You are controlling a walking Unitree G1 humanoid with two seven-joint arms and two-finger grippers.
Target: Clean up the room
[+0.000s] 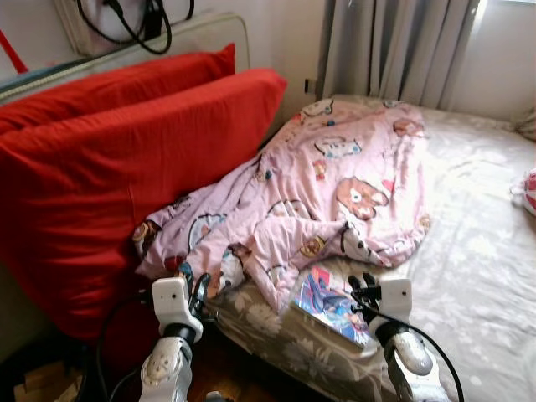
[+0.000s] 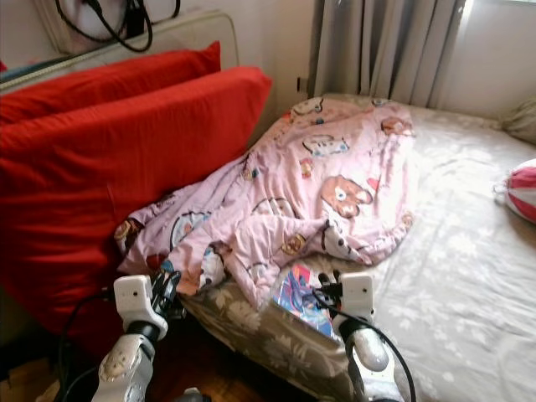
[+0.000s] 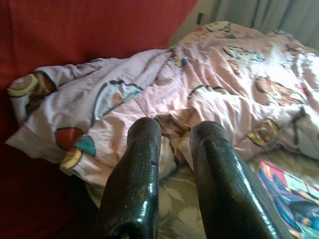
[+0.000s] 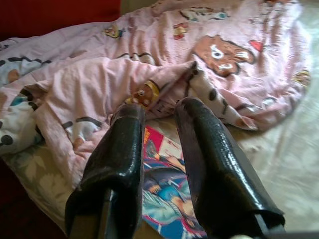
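Note:
A crumpled pink blanket (image 1: 327, 193) printed with cartoon bears lies across the bed (image 1: 477, 251), reaching from the far corner to the near edge. A colourful comic book (image 1: 331, 306) lies flat on the floral sheet, its far end just short of the blanket's hem. My left gripper (image 1: 197, 289) hovers at the bed's near edge, pointing at the blanket's lower corner (image 3: 99, 144), fingers slightly apart and holding nothing. My right gripper (image 1: 362, 289) hangs just over the comic book (image 4: 169, 189), also open and holding nothing.
Two big red pillows (image 1: 126, 167) lean against the wall on the left, touching the blanket. Grey curtains (image 1: 394, 50) hang behind the bed. A red-and-white striped thing (image 2: 521, 188) sits at the right edge. Black cables (image 1: 138, 25) hang on the wall. Dark wooden floor (image 1: 234, 368) lies below.

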